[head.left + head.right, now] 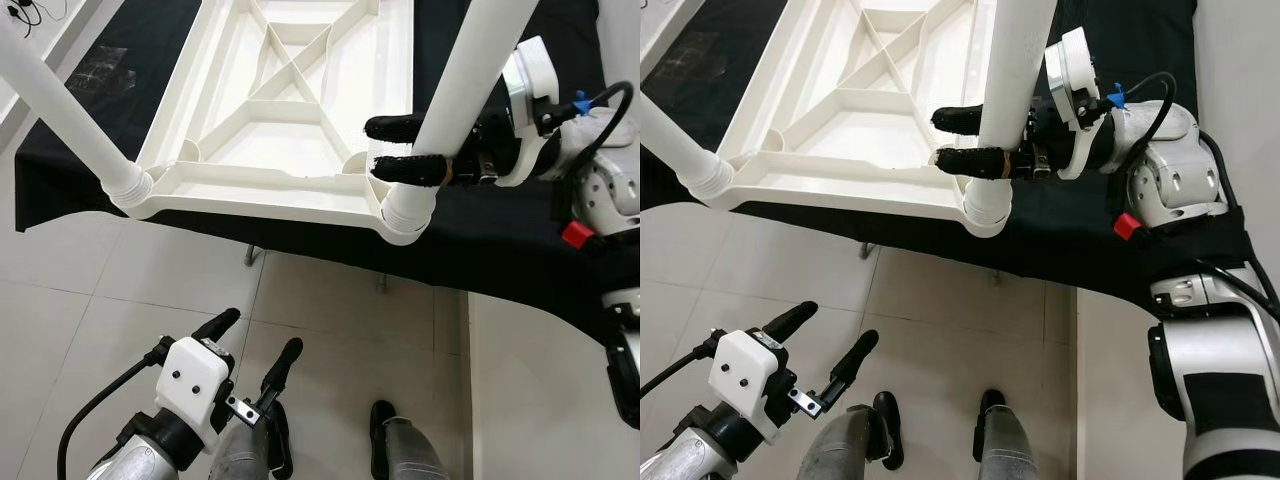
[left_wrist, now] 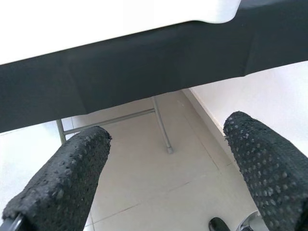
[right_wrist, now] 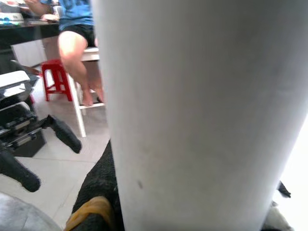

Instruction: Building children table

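A white plastic children's table top (image 1: 262, 193) lies upside down on a black-covered table (image 1: 500, 245). A white round leg (image 1: 470, 90) stands in its near right corner socket (image 1: 405, 215). Another white leg (image 1: 60, 105) stands in the near left corner. My right gripper (image 1: 375, 147) is shut on the right leg just above the socket, one black finger on each side; the same leg (image 3: 192, 115) is very close in the right wrist view. My left gripper (image 1: 261, 332) is at about table-top height in front of the table's near edge, open, with nothing between its fingers (image 2: 62, 183).
The black table's near edge overhangs a pale tiled floor (image 1: 120, 290), and thin metal supports (image 2: 161, 125) stand beneath it. My feet (image 1: 381, 420) are close to that edge. Further off, a person (image 3: 77, 29) sits beside a red stool (image 3: 55, 77).
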Controlling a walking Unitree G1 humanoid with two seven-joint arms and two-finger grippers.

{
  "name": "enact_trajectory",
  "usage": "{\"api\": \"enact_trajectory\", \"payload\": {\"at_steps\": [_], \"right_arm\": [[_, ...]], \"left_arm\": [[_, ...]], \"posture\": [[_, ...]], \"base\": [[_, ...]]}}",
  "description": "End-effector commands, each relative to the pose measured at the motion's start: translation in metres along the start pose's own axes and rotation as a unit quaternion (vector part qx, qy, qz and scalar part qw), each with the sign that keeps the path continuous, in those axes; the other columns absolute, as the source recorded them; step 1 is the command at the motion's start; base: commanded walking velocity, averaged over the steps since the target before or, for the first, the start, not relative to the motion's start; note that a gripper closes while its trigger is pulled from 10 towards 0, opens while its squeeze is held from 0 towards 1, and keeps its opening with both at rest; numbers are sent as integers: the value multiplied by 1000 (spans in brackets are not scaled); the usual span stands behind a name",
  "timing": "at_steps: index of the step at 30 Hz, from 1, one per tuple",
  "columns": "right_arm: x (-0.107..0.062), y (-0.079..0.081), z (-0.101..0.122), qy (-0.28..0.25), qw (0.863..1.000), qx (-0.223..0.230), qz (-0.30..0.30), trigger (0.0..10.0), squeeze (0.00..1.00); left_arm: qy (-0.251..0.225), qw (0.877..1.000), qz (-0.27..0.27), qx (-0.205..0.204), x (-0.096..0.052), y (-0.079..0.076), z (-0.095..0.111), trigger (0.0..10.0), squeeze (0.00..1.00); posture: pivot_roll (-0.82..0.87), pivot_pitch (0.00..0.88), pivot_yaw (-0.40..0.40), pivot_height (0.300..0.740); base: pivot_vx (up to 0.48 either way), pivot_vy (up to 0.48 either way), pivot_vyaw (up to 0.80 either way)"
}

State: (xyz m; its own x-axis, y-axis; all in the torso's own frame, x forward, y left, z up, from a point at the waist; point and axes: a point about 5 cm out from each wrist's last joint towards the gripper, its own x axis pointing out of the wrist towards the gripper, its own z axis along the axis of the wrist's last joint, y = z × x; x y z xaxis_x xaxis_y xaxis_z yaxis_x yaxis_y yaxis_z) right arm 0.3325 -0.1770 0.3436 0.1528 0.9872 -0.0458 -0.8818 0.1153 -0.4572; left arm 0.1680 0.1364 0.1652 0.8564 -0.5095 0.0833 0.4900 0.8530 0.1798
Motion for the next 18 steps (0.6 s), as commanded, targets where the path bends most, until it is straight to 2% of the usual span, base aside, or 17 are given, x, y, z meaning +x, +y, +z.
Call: {"api": "enact_trajectory", "payload": {"at_steps": [1, 5, 11, 18], "right_arm": [[-2, 6, -21, 40, 998, 34, -20, 10000, 0], [-1, 8, -24, 45, 998, 36, -32, 10000, 0], [1, 8, -29, 46, 994, 46, -89, 10000, 0], [2, 7, -33, 47, 990, 54, -124, 10000, 0]], "left_arm": [[13, 1000, 0, -2, -3, 0, -5, 10000, 0], [13, 1000, 0, -2, -2, 0, -6, 10000, 0], [11, 1000, 0, -2, -1, 0, -7, 10000, 0], [9, 1000, 0, -2, 0, 1, -7, 10000, 0]], "posture": [[86, 388, 60, 740], [83, 386, 59, 740], [77, 380, 55, 740], [74, 376, 54, 740]], "base": [[0, 0, 0], [0, 0, 0], [0, 0, 0], [0, 0, 0]]}}
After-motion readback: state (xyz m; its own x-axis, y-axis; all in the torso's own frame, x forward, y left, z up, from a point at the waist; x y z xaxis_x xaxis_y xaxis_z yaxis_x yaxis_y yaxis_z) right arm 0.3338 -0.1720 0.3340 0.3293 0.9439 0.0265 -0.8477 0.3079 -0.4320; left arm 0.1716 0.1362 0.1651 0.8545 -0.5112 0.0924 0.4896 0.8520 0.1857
